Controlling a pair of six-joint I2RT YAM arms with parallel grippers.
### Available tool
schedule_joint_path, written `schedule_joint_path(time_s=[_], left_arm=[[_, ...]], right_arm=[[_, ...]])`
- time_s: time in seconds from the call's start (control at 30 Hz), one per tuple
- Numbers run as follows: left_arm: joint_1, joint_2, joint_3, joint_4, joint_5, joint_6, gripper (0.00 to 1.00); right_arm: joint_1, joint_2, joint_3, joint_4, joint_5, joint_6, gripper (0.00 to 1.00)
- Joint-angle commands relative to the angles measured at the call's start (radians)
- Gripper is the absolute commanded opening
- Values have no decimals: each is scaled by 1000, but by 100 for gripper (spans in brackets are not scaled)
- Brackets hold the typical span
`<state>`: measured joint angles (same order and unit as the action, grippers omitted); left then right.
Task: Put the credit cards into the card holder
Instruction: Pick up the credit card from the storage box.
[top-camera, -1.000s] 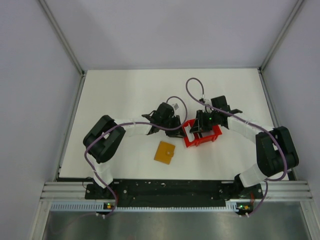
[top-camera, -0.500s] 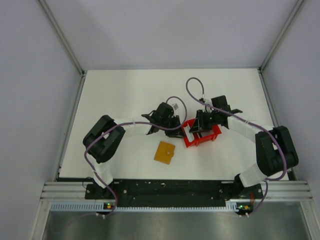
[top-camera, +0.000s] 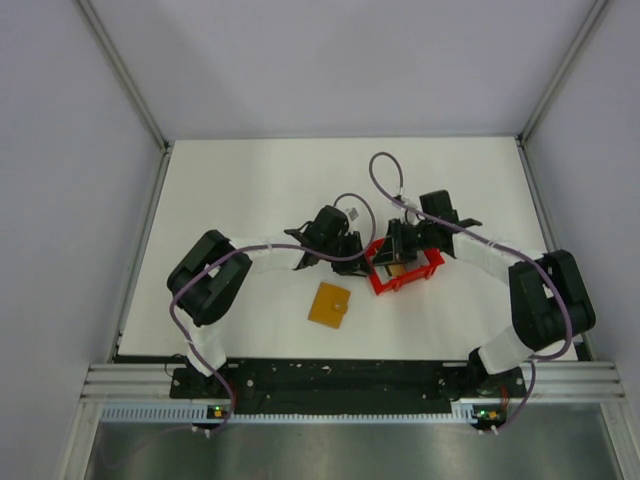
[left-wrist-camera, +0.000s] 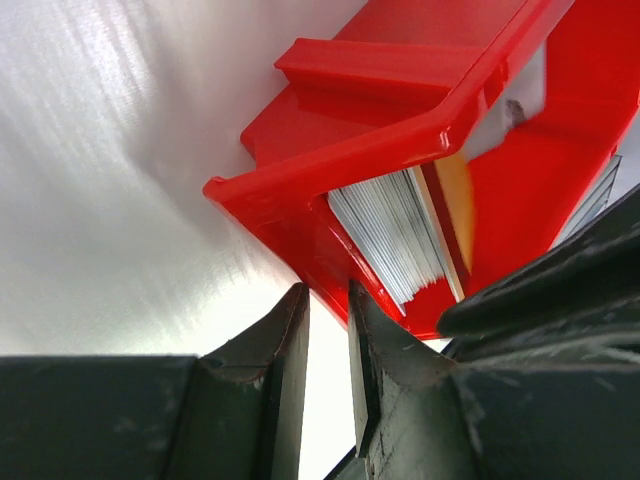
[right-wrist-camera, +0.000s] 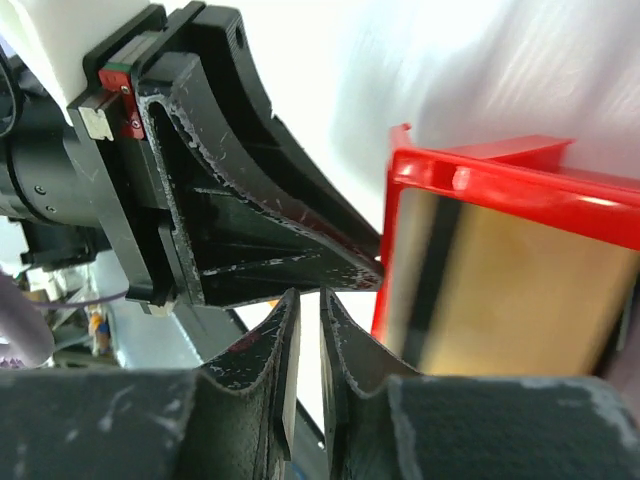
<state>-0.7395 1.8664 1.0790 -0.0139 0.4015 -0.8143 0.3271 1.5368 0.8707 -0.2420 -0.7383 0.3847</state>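
Note:
The orange-brown card holder (top-camera: 330, 304) lies flat on the table, apart from both grippers. The red tray (top-camera: 428, 268) holds the cards on edge. The left wrist view shows a silvery striped card (left-wrist-camera: 385, 235) and a yellow-orange one (left-wrist-camera: 455, 195). The right wrist view shows a shiny card with a dark stripe (right-wrist-camera: 510, 300). No card reads clearly as light blue. My left gripper (top-camera: 355, 252) (left-wrist-camera: 328, 298) is nearly shut and empty, its tips against the tray's outer corner. My right gripper (top-camera: 388, 252) (right-wrist-camera: 308, 298) is shut and empty, just outside the tray's left wall (right-wrist-camera: 385, 250), close to the left gripper's finger (right-wrist-camera: 260, 200).
Both grippers crowd the tray's left end, almost touching each other. Cables loop above the wrists (top-camera: 385, 175). Grey walls surround the white table (top-camera: 240, 190), with a metal rail (top-camera: 330, 380) at the near edge.
My right gripper has shifted left and higher over the tray's left end. A tan shiny card now shows in the tray. The left arm and the card holder have not moved.

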Motion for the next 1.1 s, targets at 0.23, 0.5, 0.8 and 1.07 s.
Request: schedule_joint_path(time_s=[0.23, 0.5, 0.8, 1.07], left_arm=[[-15, 10, 32, 85, -12, -8, 27], [-14, 5, 32, 83, -15, -8, 27], [-14, 4, 32, 84, -10, -5, 27], [-14, 8, 36, 89, -7, -6, 27]], right_arm=[[18, -59, -1, 6, 55, -1, 30], [9, -112, 39, -98, 336, -56, 51], [7, 34, 60, -140, 356, -121, 59], [7, 79, 54, -134, 191, -129, 54]])
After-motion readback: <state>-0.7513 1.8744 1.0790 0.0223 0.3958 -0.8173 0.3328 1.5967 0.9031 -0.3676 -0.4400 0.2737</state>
